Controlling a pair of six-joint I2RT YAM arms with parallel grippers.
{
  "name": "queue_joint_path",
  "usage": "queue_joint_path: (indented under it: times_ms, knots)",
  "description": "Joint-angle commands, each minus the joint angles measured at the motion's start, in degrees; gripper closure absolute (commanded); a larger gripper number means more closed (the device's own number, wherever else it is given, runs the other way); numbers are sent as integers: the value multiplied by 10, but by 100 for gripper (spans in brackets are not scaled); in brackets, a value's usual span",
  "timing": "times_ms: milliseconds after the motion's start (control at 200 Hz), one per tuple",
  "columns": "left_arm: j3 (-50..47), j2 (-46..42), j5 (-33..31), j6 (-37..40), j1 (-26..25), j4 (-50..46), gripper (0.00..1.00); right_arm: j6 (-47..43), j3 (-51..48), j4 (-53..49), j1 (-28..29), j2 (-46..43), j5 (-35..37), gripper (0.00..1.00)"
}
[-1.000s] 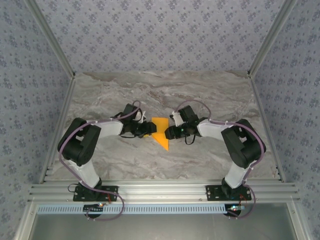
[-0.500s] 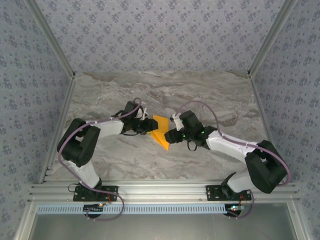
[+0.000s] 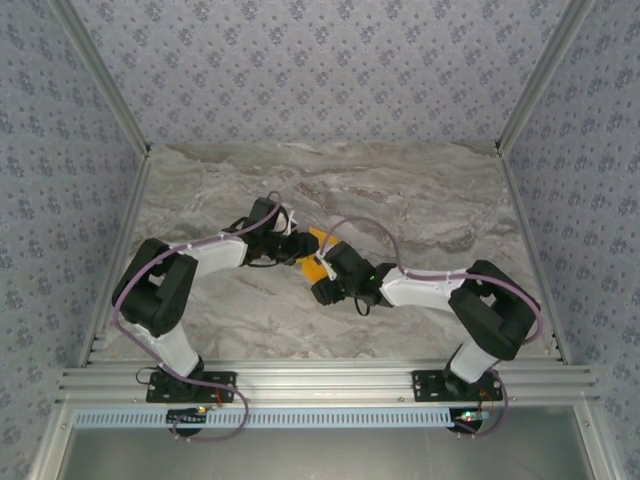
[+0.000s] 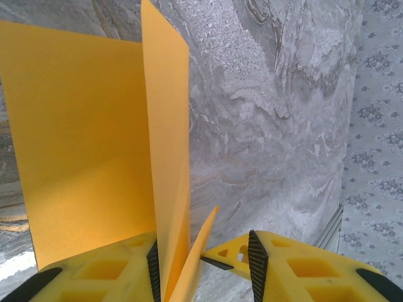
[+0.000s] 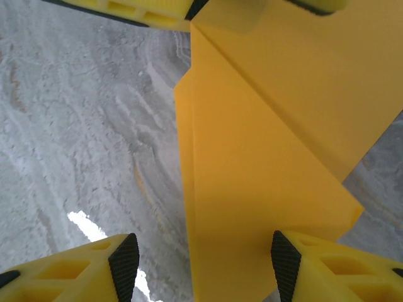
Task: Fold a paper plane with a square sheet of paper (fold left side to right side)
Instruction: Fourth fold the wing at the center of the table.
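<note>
- Table (image 3: 420, 200): grey-white marbled top, matte, with soft even light on it.
- Back wall (image 3: 320, 70): blue-grey paper with a small flower pattern.
- Side walls, left (image 3: 50, 200) and right (image 3: 600, 200): the same paper.
- Aluminium posts (image 3: 100, 75) slant along the back corners.
- Aluminium rail (image 3: 320, 380) runs along the near edge, with a white slotted strip (image 3: 320, 417) just below it.

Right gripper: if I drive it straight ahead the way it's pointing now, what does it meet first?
The folded orange-yellow paper: it lies between the open fingers of the right gripper. Just beyond sit the left gripper's fingers, probably next in line, though depth is unclear.
</note>
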Motion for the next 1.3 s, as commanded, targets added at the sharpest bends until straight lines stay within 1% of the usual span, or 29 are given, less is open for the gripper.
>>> queue_joint_path:
  times_ms: [0,355,505,620,705,919,1049,1139,1299]
  knots:
    - [18,-10,-1,-9,-4,-8,59,-4,19,1,8,16,48,40]
    - [23,-11,-3,-8,-4,-14,59,-3,32,-5,11,41,73,51]
    - [24,-13,-5,-6,-3,-18,58,-5,34,-7,12,44,74,58]
    - [23,-19,-9,-3,-4,-23,58,-4,35,-11,12,47,72,66]
    - [22,-25,-12,1,-3,-29,57,-1,32,-11,13,49,70,70]
    - [15,-59,-22,14,3,-49,52,11,23,-8,12,49,62,79]
    - [0,-96,-31,23,15,-65,47,30,9,7,6,43,40,84]
    - [-13,-125,-45,31,26,-78,44,45,-6,30,-5,34,12,86]
    - [-37,-142,-44,35,30,-82,43,69,-28,63,-26,22,-38,88]
